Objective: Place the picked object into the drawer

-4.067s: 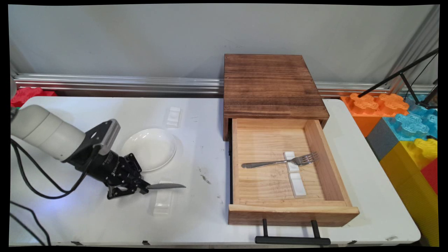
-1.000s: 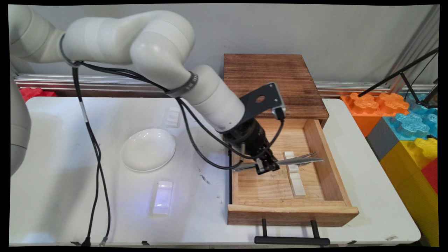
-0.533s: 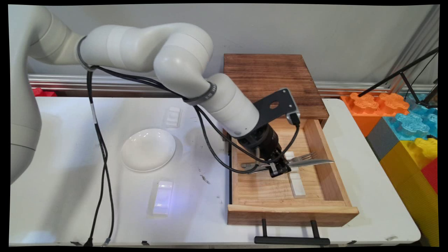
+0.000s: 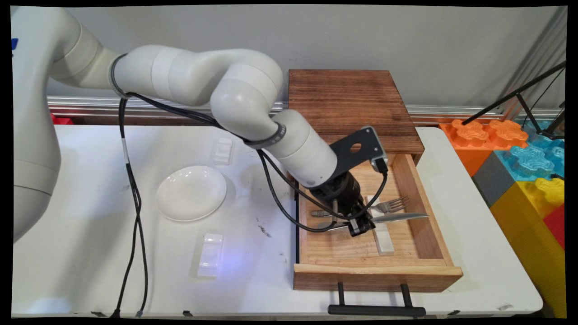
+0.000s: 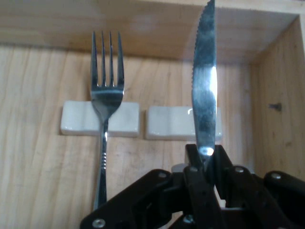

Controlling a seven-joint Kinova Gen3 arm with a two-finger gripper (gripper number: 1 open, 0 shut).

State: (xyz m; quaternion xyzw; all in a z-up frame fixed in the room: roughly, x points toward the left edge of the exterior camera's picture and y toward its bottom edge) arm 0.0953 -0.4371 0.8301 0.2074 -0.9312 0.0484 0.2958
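Observation:
My gripper (image 4: 360, 224) is shut on a serrated table knife (image 4: 400, 217) and holds it level inside the open wooden drawer (image 4: 377, 273). The blade points to the drawer's right wall. In the hand view my gripper (image 5: 205, 161) clamps the knife (image 5: 205, 90) above a white cutlery rest (image 5: 177, 123). A fork (image 5: 106, 90) lies beside it, its neck on a second white rest (image 5: 76, 118). In the main view the fork (image 4: 391, 205) lies just behind the knife, and the near rest (image 4: 384, 240) lies below and in front of the blade.
The drawer belongs to a dark wooden box (image 4: 350, 108) at the table's back. A white plate (image 4: 191, 192) sits left of it, with white rests (image 4: 224, 150) behind and another (image 4: 210, 255) in front. Coloured blocks (image 4: 524, 158) stand off the right edge.
My gripper carried the knife from the table's left side into the drawer. Over the last second it moved right, lower and nearer, from over the fork toward the near rest.

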